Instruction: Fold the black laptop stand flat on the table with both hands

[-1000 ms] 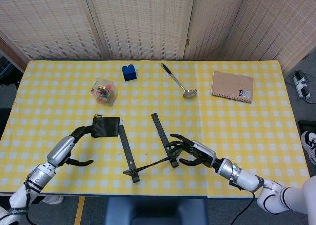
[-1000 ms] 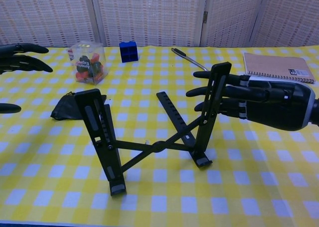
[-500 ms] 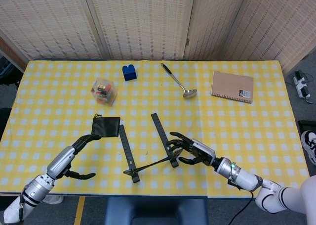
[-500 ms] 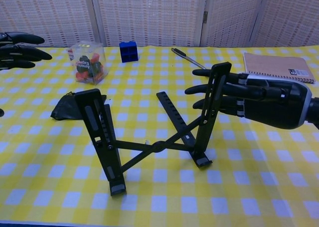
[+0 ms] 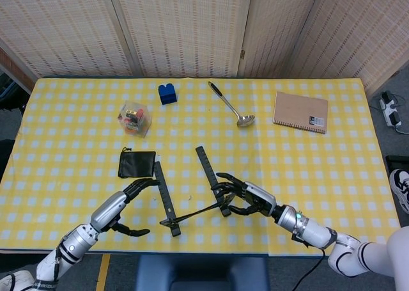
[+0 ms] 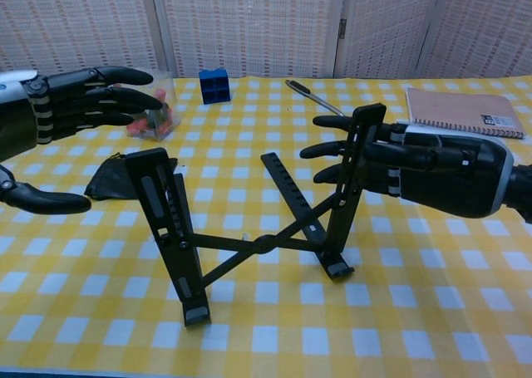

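The left hand [image 6: 62, 112] has come in from the far left edge toward the stand since a second ago, fingers spread wide and holding nothing, thumb low beside the black pouch [image 5: 137, 164]; it is near the stand's left upright but not yet touching it. The black laptop stand [image 6: 249, 228] sits unfolded near the front middle of the bench [image 5: 319, 176], its two arms joined by a crossed brace; the right hand [image 6: 432, 170] has its fingers laid against the right upright, apparently steadying it rather than closed around it. To fold it well, I'd judge both hands should press the uprights inward evenly so the brace scissors shut without tipping; room is open in front and to the right, while the pouch crowds the left side and the front bench edge lies close.
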Robot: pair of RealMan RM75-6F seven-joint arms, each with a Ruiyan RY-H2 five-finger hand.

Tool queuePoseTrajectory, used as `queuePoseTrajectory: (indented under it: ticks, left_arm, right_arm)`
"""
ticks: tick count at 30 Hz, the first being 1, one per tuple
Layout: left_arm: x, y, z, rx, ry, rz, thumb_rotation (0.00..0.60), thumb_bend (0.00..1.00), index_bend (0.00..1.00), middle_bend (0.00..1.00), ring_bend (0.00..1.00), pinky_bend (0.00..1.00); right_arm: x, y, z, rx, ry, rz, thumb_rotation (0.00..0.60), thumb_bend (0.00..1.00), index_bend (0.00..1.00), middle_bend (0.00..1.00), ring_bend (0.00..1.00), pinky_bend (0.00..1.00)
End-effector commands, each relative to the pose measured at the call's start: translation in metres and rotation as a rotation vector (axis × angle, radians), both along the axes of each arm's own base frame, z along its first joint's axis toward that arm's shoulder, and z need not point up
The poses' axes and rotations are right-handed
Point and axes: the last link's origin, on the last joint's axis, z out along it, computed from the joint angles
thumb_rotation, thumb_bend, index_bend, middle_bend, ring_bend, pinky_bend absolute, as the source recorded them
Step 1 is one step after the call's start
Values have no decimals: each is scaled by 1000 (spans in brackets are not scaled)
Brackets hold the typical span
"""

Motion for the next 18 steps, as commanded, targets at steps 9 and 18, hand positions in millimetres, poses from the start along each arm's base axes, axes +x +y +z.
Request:
queuePoseTrajectory:
  ticks: [9,18]
  left_arm:
    - [33,11,-28,-43,-38,-46,600,200,0,137,62,13]
    - [37,17,-41,-2,-3,-13,600,203,3,136,86,49]
  right_arm:
    - [-1,-1,-2,-9,8,-12,504,385,33,209,248,21]
    - [0,2,-4,6,0,-3,504,385,33,209,247,21]
